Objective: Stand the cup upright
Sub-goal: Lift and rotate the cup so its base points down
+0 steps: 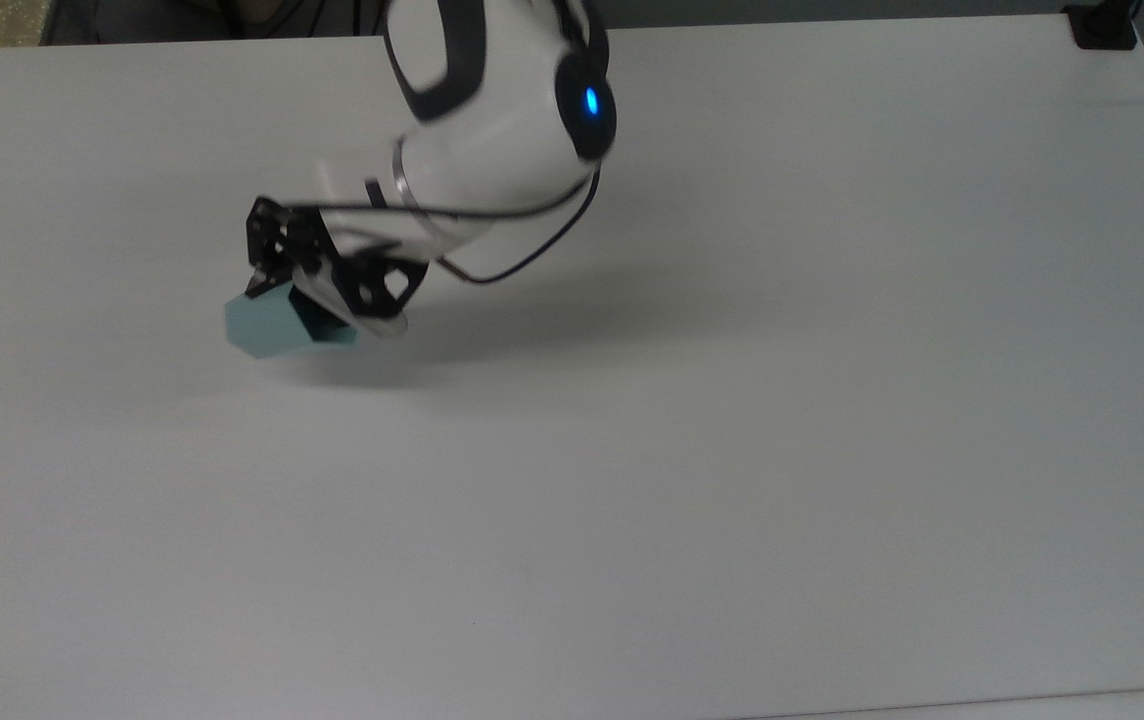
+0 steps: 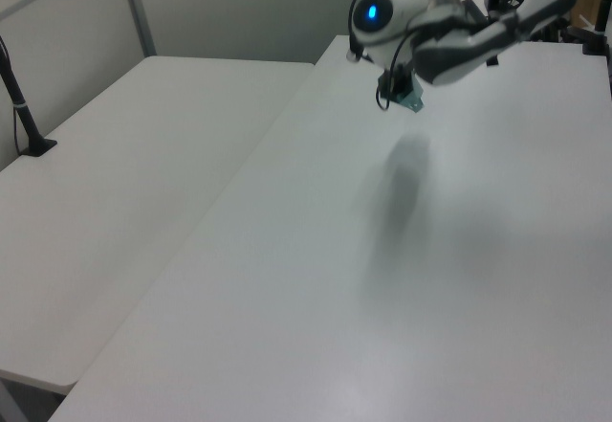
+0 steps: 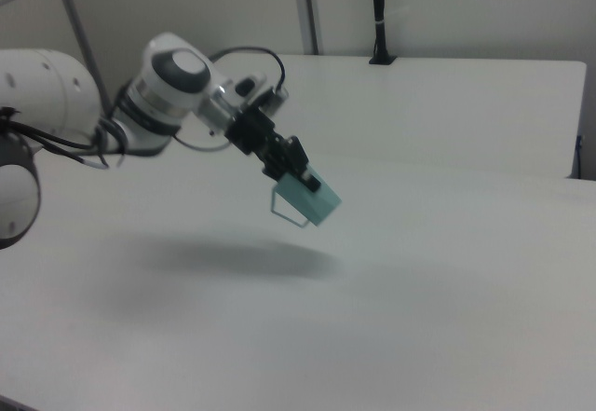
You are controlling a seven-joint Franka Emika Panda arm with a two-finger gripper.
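Fingers (image 3: 300, 180) pinching the cup (image 3: 312, 200), seemingly by its rim, tilted above the table (image 3: 447, 280); rotate base-down, then lower gently.

matte pale teal plastic cup (image 1: 272, 326) with flat smooth facets, glossy white plastic arm shell (image 1: 492, 120) with shiny black trim, dull black gripper (image 3: 296, 181) hardware, smooth matte white table (image 1: 732, 450) top, looks laminate-ish
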